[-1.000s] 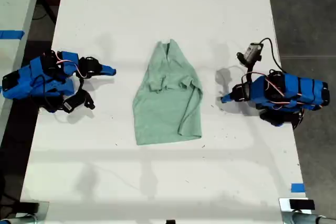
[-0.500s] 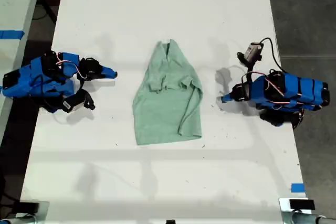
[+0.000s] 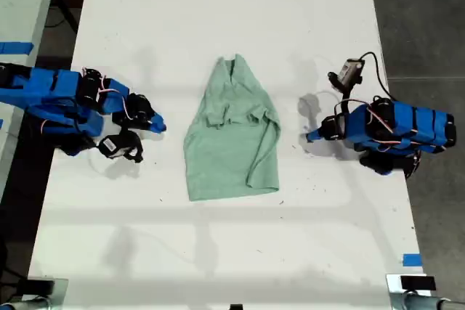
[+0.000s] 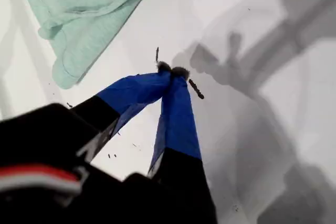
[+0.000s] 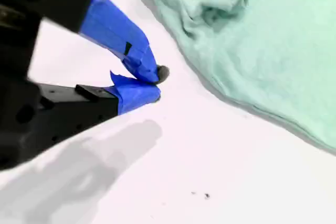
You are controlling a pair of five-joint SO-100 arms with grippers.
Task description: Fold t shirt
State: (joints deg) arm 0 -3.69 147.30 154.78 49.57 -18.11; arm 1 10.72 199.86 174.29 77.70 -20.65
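The t shirt [image 3: 231,143] lies wrinkled in the middle of the white table [image 3: 218,252], pale mint green, with its narrow collar end toward the far side and its wide hem nearer. My first gripper [image 3: 308,136] is shut and empty, its tips resting just off the shirt's edge on the exterior view's right. In its wrist view the blue tips [image 4: 170,70] meet over bare table, with a rolled shirt edge [image 4: 84,3] a short way off. My second gripper [image 3: 160,126] is also shut and empty, close to the shirt's edge on the exterior view's left. Its tips [image 5: 157,82] sit just short of the cloth [image 5: 262,40].
A piece of blue tape [image 3: 411,259] marks the table near its edge at the exterior view's lower right, with dark floor [image 3: 429,19] beyond. A second pale table [image 3: 18,5] with blue tape stands at the exterior view's left. Small dark specks dot the table surface.
My second arm has reached out toward the shirt, its gripper moving right and slightly down in the exterior view. My first arm and the shirt have not moved.
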